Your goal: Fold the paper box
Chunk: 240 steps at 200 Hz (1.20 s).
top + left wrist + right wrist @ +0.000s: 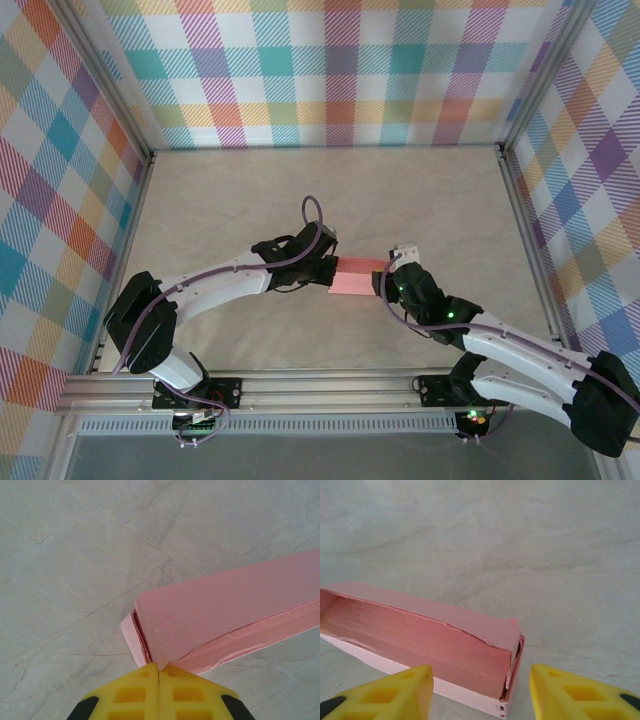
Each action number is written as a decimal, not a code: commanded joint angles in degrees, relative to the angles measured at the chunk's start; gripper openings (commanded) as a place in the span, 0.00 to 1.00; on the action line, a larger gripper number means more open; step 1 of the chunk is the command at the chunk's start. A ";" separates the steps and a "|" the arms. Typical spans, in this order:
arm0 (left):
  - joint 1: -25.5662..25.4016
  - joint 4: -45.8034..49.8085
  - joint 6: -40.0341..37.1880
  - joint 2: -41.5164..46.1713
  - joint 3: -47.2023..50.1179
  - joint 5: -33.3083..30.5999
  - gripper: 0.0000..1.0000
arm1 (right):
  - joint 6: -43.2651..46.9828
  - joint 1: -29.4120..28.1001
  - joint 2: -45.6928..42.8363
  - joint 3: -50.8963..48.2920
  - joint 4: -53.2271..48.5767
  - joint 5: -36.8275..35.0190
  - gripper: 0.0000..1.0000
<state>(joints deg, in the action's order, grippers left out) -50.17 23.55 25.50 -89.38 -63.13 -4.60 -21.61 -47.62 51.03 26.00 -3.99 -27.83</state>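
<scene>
Centrally, paper box (357, 275) (top perhaps open)

Lab robot cell: aluminium frame (320, 385), plaid walls (340, 70), marble-look table (250, 190).

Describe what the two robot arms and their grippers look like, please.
Both arms, left arm and right arm, have white curved shells with black joints; a purple cable runs along each. Small green lights glow on the right one. The left gripper and right gripper have yellow wedge-shaped fingers with rectangular recesses and black bases.
</scene>
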 commanded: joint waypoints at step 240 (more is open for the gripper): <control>-1.07 5.06 -3.07 3.16 -0.19 0.38 0.36 | -18.07 12.03 12.99 9.49 -7.92 12.02 0.75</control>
<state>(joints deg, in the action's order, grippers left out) -50.61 25.82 23.81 -89.01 -63.16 -5.19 -38.41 -35.68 63.40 36.97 -12.38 -15.88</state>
